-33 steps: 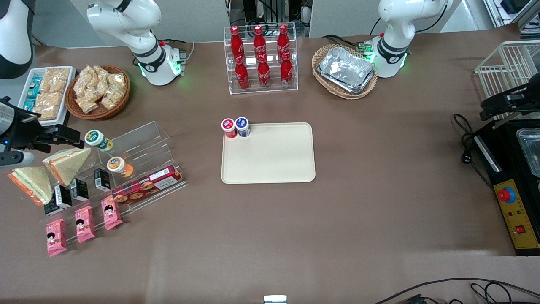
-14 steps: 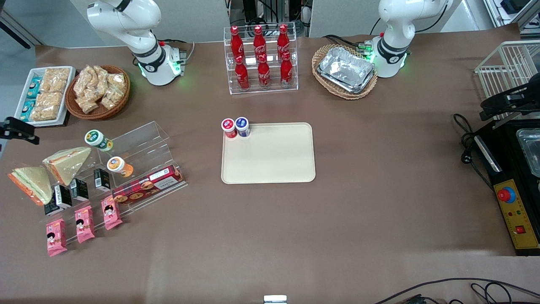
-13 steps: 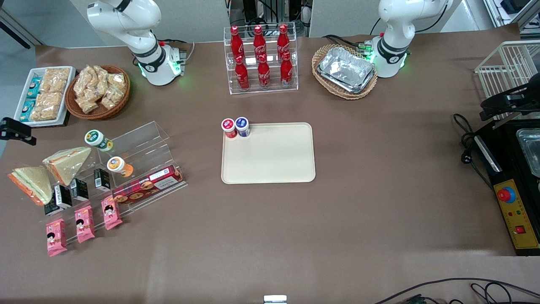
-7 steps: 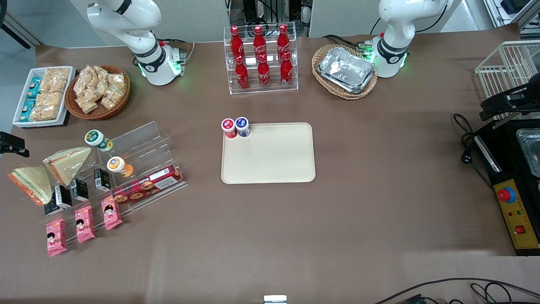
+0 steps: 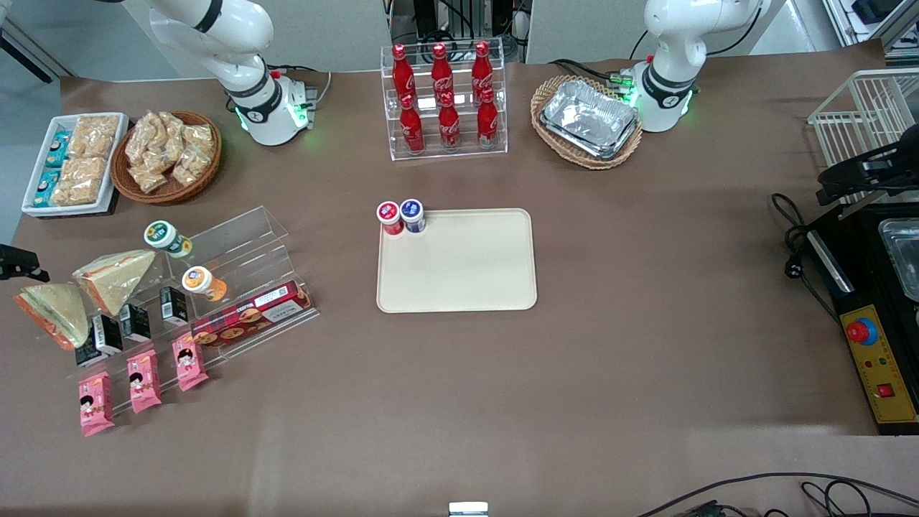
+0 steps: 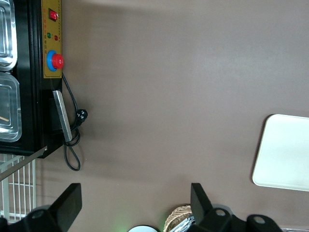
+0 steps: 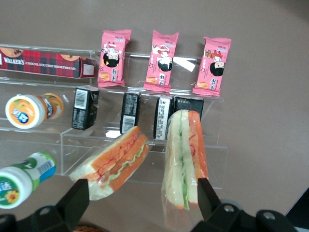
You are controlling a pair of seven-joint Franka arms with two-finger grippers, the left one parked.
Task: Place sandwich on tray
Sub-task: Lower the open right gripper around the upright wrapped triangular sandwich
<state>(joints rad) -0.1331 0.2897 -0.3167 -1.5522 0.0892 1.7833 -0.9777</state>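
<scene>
The gripper (image 7: 140, 200) hung above the sandwich (image 7: 185, 162), fingers (image 7: 75, 199) spread wide, holding nothing. The sandwich leaned on the clear rack (image 5: 237, 248) beside 1 tanner wedge (image 5: 115, 276), well apart from the tray (image 5: 459, 266).

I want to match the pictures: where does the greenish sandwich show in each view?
Front view: sandwich at the working arm's table end, gripper just farther from the camera.
Right wrist view: sandwich beside the black cartons.
Left wrist view: not in it.
Shared landmark: black cartons.
</scene>
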